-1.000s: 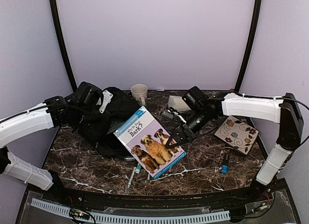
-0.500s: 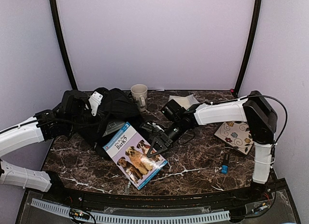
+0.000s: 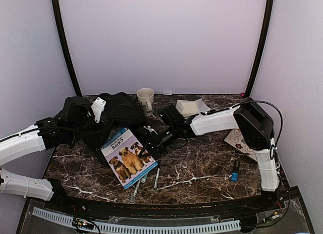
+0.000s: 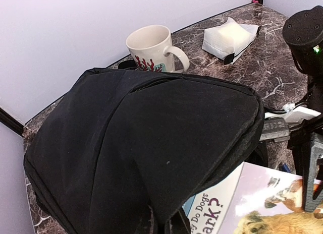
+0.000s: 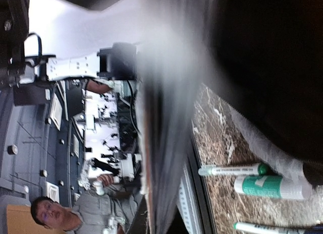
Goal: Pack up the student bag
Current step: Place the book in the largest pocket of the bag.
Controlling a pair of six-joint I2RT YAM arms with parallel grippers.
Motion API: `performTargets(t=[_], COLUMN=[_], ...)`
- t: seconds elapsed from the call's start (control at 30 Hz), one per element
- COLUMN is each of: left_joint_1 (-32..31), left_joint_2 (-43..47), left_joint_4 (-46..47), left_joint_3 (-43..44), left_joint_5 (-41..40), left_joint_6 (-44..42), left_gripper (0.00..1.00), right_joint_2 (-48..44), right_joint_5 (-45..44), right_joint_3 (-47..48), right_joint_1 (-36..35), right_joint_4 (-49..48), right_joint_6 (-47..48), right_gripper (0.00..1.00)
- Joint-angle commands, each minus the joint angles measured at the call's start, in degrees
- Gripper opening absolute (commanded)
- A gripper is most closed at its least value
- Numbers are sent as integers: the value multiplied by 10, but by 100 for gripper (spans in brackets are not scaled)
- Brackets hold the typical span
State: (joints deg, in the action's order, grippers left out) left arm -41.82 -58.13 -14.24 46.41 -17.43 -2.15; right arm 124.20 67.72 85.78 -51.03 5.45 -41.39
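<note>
The student bag (image 3: 118, 115) is a big black fabric bag at the back left. My left gripper (image 3: 97, 109) is shut on its upper flap and holds it raised; in the left wrist view the bag (image 4: 136, 138) covers my fingers. A book with dogs on the cover (image 3: 128, 156) lies tilted in front of the bag, its top corner under the raised flap. My right gripper (image 3: 147, 146) is shut on the book's right edge. It also shows at the right of the left wrist view as the right gripper (image 4: 310, 173) on the book (image 4: 252, 209). The right wrist view sees the book (image 5: 166, 143) edge-on and blurred.
A white mug (image 3: 145, 98) stands behind the bag and a grey-white pouch (image 3: 191, 107) lies at the back. A floral notebook (image 3: 241, 141) sits right, partly behind my right arm. A blue marker (image 3: 235, 170) and loose pens (image 3: 157, 176) lie near the front.
My right gripper has carried the book left and lower, up to the bag's opening. My left gripper has kept the flap raised. Pens that the book covered now show.
</note>
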Motion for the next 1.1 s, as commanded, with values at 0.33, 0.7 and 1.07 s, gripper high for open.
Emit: performTargets(t=[0.33,0.7,1.07], left_joint_1=[-1,0,0], left_joint_2=[41,44,26], left_joint_4=[85,86,84], left_joint_3=[-9,-12,-9], left_joint_5=[1,8,28], left_joint_6=[-18,-22,-23], left_gripper=[0,0,0], right_joint_2=[80,125,171], right_joint_5=[12,-8,-59], right_joint_3=[-9,46,112], right_joint_1=[12,13,15], right_joint_4=[-377,-381,-232], right_joint_6=[-326,-344,-259], right_gripper=[0,0,6])
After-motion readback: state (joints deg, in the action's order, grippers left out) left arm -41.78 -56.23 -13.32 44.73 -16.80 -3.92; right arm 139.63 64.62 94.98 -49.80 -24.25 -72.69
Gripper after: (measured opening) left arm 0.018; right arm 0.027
